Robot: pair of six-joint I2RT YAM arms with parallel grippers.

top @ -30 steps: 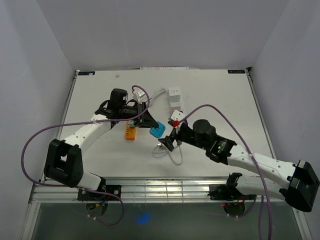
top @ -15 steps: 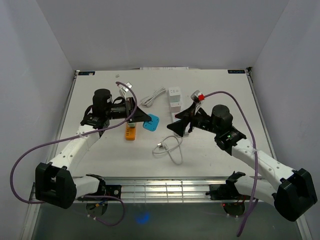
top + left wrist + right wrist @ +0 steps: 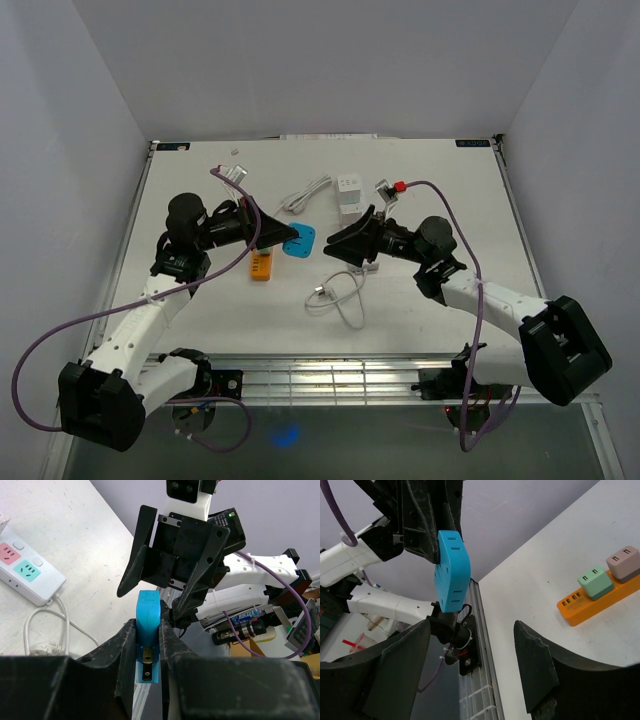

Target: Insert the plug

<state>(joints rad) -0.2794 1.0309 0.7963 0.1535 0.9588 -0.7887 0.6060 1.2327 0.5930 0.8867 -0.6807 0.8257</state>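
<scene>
My left gripper [image 3: 285, 238] is clamped tight on the blue plug [image 3: 300, 244]. I hold the plug up in the air, above the worktop [image 3: 450, 200]. From my left wrist, one metal pin of the plug shows between my fingers [image 3: 125, 640]. My right gripper [image 3: 335, 248] points at the plug, very near it. Its fingers [image 3: 535, 665] are spread apart with nothing in them. An orange power strip [image 3: 262, 265] lies on the worktop near the plug, with two small blocks stuck in it. A white power strip [image 3: 349, 193] lies past my right gripper. A white cable [image 3: 340, 300] curls on the worktop.
</scene>
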